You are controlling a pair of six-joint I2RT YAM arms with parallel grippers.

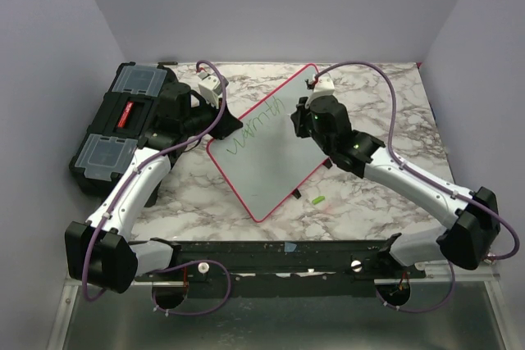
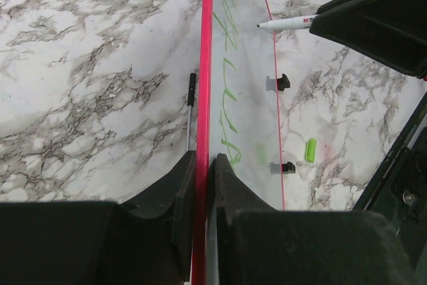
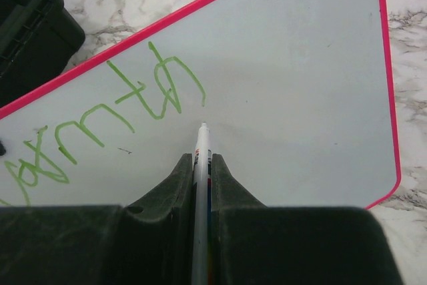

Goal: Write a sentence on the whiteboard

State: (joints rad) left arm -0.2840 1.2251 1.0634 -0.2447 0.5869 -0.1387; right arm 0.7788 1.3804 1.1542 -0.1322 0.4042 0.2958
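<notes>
The whiteboard (image 1: 275, 157), white with a red-pink rim, lies tilted on the marble table. Green lettering (image 1: 254, 133) reading roughly "warmth" runs across its upper part and shows in the right wrist view (image 3: 150, 88). My left gripper (image 2: 202, 165) is shut on the board's red rim (image 2: 205, 65) at its left edge (image 1: 221, 125). My right gripper (image 3: 202, 165) is shut on a white marker (image 3: 201, 151), whose tip sits at the board just below the last letter. The marker also shows in the left wrist view (image 2: 287, 24).
A black toolbox (image 1: 123, 125) with clear lid compartments stands at the left rear. A green marker cap (image 1: 317, 200) lies on the table right of the board's lower corner. Grey walls enclose the table on three sides.
</notes>
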